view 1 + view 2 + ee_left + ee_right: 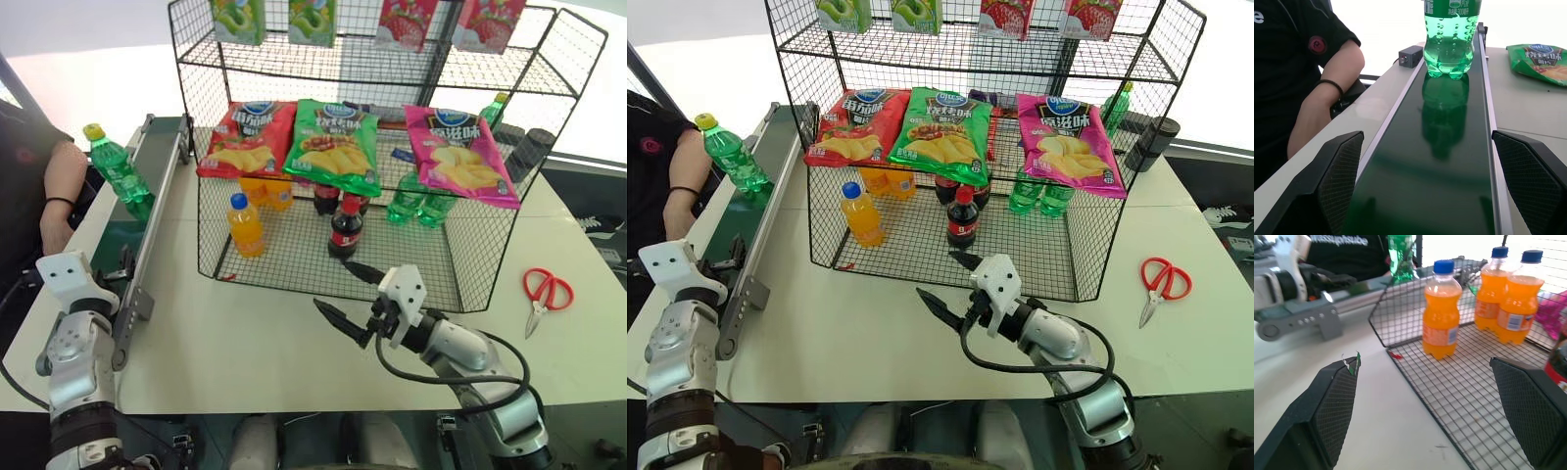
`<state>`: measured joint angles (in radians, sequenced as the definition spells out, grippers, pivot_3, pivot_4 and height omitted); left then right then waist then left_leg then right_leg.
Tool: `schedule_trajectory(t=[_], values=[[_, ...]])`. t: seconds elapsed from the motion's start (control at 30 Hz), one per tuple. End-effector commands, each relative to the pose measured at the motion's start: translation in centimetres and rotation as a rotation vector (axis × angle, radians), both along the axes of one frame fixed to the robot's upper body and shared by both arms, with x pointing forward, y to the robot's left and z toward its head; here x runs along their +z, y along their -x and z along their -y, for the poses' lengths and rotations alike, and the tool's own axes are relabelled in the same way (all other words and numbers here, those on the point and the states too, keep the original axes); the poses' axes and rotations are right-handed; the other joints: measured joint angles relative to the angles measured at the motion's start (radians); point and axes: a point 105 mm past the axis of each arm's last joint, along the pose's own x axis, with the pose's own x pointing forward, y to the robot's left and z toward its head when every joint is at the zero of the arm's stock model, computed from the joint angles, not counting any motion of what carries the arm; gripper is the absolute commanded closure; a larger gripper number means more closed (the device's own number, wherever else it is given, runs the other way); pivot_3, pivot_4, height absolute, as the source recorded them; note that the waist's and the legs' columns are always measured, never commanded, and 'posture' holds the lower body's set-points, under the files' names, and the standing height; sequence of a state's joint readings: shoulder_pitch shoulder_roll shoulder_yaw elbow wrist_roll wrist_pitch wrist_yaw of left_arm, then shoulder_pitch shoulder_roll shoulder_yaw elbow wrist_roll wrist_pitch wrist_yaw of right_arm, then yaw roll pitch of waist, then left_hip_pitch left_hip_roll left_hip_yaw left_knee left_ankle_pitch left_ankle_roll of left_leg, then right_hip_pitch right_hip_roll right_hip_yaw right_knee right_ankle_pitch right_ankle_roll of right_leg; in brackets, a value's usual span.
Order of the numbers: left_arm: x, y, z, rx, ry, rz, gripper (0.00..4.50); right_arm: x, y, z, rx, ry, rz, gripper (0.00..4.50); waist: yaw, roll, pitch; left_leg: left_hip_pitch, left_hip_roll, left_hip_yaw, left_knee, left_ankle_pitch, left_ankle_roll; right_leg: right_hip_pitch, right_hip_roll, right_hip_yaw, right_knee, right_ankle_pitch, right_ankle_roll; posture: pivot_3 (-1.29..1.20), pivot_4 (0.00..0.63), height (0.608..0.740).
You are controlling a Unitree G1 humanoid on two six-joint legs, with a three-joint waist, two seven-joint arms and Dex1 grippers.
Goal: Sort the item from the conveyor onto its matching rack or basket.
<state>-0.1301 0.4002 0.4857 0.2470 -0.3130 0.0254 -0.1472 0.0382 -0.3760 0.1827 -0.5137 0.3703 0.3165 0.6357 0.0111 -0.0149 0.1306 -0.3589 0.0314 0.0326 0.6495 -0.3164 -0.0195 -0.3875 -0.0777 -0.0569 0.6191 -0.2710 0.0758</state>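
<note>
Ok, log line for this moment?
green bottle: upright on conveyor | left gripper: open, facing it | right gripper: open, empty, before rack

The left wrist view cuts the green bottle off above its label, hiding the cap. Snack packets on the rack's top tier are cropped. Chip bags hide the tops of some bottles behind them. The label print is unreadable.

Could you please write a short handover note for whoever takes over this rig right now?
Left gripper: open, empty, low over the near end of the conveyor, pointing along the belt.
Right gripper: open, empty, over the table in front of the rack.
Green bottle: upright about midway along the belt, untouched.
Done: nothing sorted yet.
Left: grasp the bottle, place it in the rack's bottom basket, probably beside the other green bottles.
</note>
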Motion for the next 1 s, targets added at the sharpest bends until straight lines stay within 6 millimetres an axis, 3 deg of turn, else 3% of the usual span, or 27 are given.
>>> schedule_trajectory(t=[0.03,1.0], values=[[1.1,-0.1,-0.2,0.005,-0.028,0.04,0.0,2.4,0.7,-0.6,0.072,-0.052,0.067,0.09,0.0,0.0,0.0,0.0,0.0,0.0,0.0,0.0,0.0,0.0,0.0,0.0,0.0,0.0,0.0,0.0,0.15,0.74],[2.1,-0.4,-0.4,0.005,-0.031,0.097,0.0,1.7,1.3,-1.4,0.135,-0.035,0.044,0.09,-0.001,0.0,0.0,-0.001,0.0,0.0,-0.002,0.0,0.0,-0.001,-0.004,0.0,-0.001,0.0,0.0,0.0,0.15,0.74]])
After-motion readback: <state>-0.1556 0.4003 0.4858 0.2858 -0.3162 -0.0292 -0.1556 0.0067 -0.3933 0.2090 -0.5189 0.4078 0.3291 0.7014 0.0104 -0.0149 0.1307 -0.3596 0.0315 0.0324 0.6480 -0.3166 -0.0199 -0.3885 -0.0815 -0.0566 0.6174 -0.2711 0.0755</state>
